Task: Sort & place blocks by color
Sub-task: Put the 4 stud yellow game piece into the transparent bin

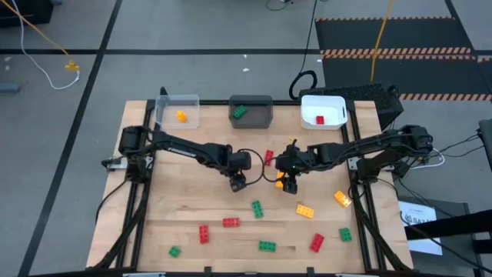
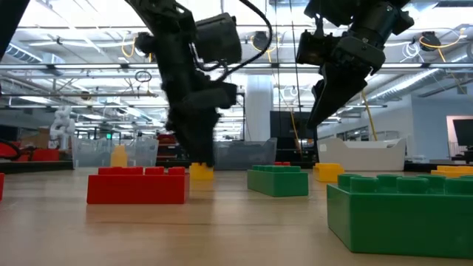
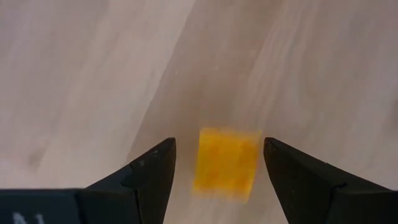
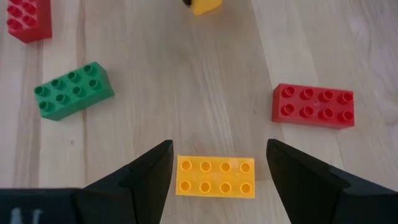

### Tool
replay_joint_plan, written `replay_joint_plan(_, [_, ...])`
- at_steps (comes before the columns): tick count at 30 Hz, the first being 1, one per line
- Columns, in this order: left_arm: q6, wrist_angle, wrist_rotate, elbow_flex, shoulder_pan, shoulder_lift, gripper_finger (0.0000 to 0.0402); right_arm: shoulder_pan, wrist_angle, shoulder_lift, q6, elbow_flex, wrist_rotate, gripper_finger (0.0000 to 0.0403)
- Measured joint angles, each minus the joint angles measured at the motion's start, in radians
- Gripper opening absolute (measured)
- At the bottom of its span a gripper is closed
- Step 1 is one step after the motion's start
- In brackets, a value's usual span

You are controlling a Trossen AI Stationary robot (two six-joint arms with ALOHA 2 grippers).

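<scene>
The left gripper (image 1: 237, 183) is hanging low over mid-bench with its fingers (image 3: 146, 177) spread and not yet touching the small yellow block (image 3: 226, 163) sitting between them, which only the left wrist view is showing clearly; from above the gripper is hiding that block, and the low view is showing just its yellow edge (image 2: 201, 171) under the dark fingers. The right gripper (image 1: 287, 183) is hovering close beside it, higher off the bench, jaws wide and holding nothing. Its wrist view is looking down on a yellow eight-stud block (image 4: 215, 176) lying flat between its fingers, with a red block (image 4: 313, 106) and a green block (image 4: 73, 91) lying to either side, well apart. The high view is showing more red, green and yellow blocks lying scattered over the near half of the bench (image 1: 184, 200), and three bins along the far edge: a clear bin (image 1: 178, 101) holding a yellow block, a grey bin (image 1: 251, 112) holding a green one, and a white bin (image 1: 323, 101) holding a red one.
</scene>
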Motion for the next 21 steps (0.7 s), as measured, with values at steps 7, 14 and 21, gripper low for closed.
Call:
replay_joint_plan(7, [0.001, -0.008, 0.002, -0.001, -0.016, 0.036, 0.0243, 0.000, -0.010, 0.000, 0.000, 0.000, 0.001, 0.0251])
replay_joint_plan(14, [0.038, -0.033, -0.027, 0.005, -0.019, 0.052, 0.0243, 0.000, -0.012, 0.000, 0.000, 0.000, 0.001, 0.0251])
replay_joint_plan(21, [0.083, -0.021, -0.029, 0.011, -0.018, 0.049, 0.0173, 0.000, -0.009, 0.000, 0.000, 0.000, 0.003, 0.0251])
